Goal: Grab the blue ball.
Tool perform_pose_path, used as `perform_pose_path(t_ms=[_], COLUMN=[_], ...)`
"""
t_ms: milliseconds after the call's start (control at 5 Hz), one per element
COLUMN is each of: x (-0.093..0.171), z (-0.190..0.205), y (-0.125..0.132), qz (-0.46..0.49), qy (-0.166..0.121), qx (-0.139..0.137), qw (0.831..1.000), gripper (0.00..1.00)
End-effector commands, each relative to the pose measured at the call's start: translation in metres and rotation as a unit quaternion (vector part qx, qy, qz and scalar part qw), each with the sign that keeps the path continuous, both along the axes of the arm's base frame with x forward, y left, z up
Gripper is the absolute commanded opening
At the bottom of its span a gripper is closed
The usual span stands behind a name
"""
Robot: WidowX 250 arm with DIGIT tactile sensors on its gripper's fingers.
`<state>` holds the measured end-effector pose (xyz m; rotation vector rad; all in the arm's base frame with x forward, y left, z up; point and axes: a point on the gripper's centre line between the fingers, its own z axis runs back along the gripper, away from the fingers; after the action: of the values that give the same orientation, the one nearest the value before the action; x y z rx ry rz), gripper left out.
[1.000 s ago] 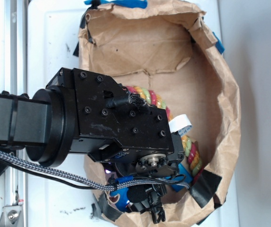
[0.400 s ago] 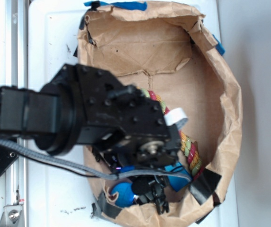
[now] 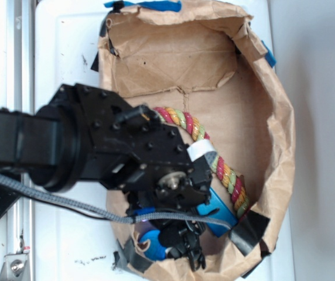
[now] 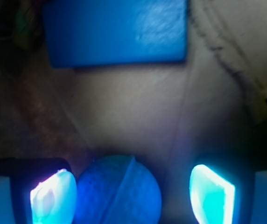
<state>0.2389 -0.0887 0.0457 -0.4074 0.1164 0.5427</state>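
I've got one blue ball (image 4: 118, 190) low in my wrist view, sitting between the fingers of the gripper (image 4: 132, 193), touching the left pad with a clear gap to the right one, jaws wide apart and gripping nothing. Beyond it lies one flat blue block (image 4: 117, 31); outside, I count one rope toy (image 3: 214, 161) curled in the single paper bag (image 3: 284, 146).

No legible text, labels, brands or numbers in either view; no printed marks can be made out.

A robot lab bench: white table (image 3: 68, 52), metal rail (image 3: 16, 58), and a taped paper-bag bin (image 3: 279, 146)
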Motion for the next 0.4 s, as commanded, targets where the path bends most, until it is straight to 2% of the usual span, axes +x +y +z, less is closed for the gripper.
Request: perform_pose_path(t_ms=[0,200], x=[-0.0049,-0.0059], z=[-0.0112,-0.0153], y=[-0.0093,-0.0074], qz=[-0.016,-0.012], qy=[-0.001,-0.013], qx=[0.009,0.024], qw=[1.000,1.000], gripper=[1.00,1.00])
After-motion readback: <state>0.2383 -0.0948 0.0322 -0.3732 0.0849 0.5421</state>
